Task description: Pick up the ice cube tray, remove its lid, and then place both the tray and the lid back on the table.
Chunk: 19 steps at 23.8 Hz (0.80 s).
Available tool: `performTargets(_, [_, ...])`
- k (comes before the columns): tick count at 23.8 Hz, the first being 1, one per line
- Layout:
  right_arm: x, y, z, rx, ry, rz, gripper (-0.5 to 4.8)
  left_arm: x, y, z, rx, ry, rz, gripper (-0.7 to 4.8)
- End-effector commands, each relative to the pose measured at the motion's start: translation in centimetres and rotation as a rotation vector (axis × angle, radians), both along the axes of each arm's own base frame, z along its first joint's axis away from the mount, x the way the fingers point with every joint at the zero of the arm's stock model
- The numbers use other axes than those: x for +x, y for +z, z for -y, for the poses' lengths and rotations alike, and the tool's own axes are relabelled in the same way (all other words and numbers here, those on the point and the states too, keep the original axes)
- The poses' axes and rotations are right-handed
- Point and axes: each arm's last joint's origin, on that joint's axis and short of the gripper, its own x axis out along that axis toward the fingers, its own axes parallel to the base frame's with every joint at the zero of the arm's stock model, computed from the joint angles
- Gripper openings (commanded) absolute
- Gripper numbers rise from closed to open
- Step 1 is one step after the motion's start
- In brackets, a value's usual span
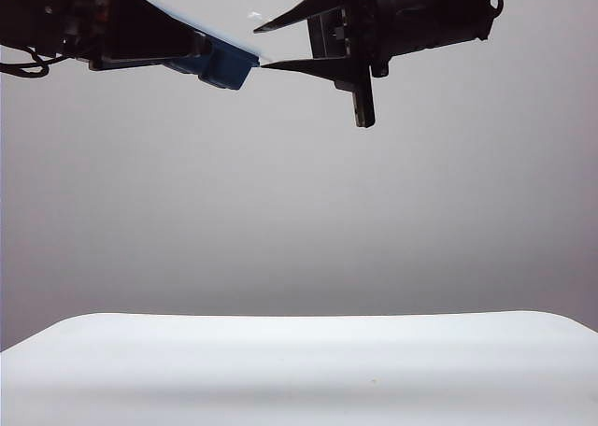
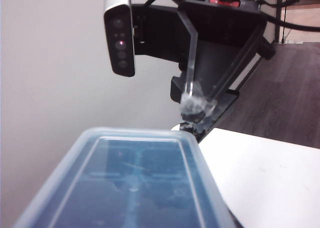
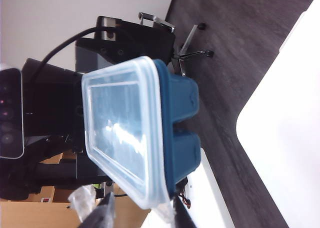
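Note:
The ice cube tray, dark blue, hangs high above the table at the upper left, with my left gripper shut on it. Its frosted lid is still on top. The lid fills the lower part of the left wrist view and hides the left fingers. My right gripper reaches in from the upper right, its jaws apart around the tray's free end. In the right wrist view a corner of the lid lies between the two fingers, close to one, with a gap to the other. The tray shows behind the lid.
The white table lies far below both arms. Beyond it are a dark wood floor and an office chair base. The right arm's camera faces the tray, and a plain grey wall fills the exterior view's background.

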Motion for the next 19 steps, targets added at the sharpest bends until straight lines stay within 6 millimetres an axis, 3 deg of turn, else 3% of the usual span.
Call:
performTargets(1, [-0.2,0.5,-0.4,0.017,0.019,0.019,0.73,-0.1,0.2,0.0,-0.005,-0.013,0.014,2.32])
performTargets(2, [-0.2,0.5,-0.4,0.017,0.019,0.017,0.4,-0.1,0.2,0.0,-0.005,-0.018,0.014,2.32])
performTargets(9, [-0.2,0.5,-0.4,0.017,0.018,0.014,-0.01,-0.1,0.1,0.0,-0.004,-0.025,-0.001,2.32])
performTargets(15, [-0.1,0.7,-0.5,0.028,0.014,0.025,-0.01,-0.1,-0.1,0.0,0.002,-0.027,-0.023,2.32])
performTargets(19, [1.0,2.6,-0.5,0.112,-0.024,0.072,-0.01,-0.1,-0.4,0.0,0.011,-0.026,-0.048,2.32])
